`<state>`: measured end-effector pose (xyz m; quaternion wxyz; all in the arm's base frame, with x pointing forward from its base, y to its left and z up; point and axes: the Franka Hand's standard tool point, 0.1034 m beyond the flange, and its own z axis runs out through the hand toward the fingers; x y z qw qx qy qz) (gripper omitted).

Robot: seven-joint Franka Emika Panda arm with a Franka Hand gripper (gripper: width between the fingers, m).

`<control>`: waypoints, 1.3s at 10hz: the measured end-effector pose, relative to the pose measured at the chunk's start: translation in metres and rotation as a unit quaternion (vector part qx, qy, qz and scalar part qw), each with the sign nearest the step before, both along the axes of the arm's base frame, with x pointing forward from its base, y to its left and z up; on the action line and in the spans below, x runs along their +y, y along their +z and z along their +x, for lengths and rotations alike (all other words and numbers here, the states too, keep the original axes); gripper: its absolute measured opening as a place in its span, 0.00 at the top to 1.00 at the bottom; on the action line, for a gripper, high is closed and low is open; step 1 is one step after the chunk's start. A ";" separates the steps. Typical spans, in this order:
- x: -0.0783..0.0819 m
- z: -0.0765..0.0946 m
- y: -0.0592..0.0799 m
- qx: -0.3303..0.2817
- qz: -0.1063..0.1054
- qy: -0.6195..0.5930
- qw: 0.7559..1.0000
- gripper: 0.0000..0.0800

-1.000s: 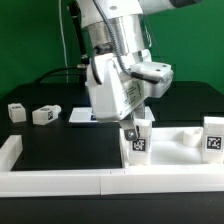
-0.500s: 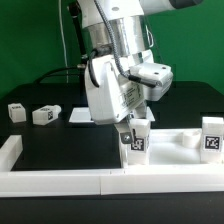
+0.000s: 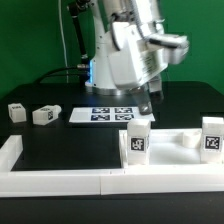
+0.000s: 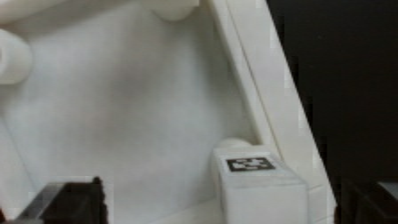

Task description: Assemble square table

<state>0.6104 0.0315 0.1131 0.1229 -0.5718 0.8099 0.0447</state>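
your pincer hung above the tabletop, fingers spread wide and holding nothing. the tabletop lay near, on the exterior view's right, with one upright leg at its left end and another standing leg at its right. two loose legs waited far on the exterior view's left, beyond the marker board. i couldn't tell whether the upright leg was fully seated. if it wasn't, a low sweep of the fingers past it would likely have tipped it or dragged the tabletop askew.
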 end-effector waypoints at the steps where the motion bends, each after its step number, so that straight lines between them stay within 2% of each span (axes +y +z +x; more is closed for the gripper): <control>1: -0.001 -0.001 -0.002 0.001 -0.001 0.001 1.000 0.19; 7: 0.001 -0.002 -0.003 0.000 -0.002 0.003 1.000 0.19; 8: 0.008 -0.014 -0.008 -0.014 -0.017 0.007 1.000 0.19; 9: 0.017 -0.036 -0.012 -0.014 -0.020 0.024 0.999 0.19; 11: 0.021 -0.062 -0.019 0.000 -0.017 0.057 0.998 0.19; 13: 0.022 -0.066 -0.022 0.006 -0.016 0.063 0.998 0.19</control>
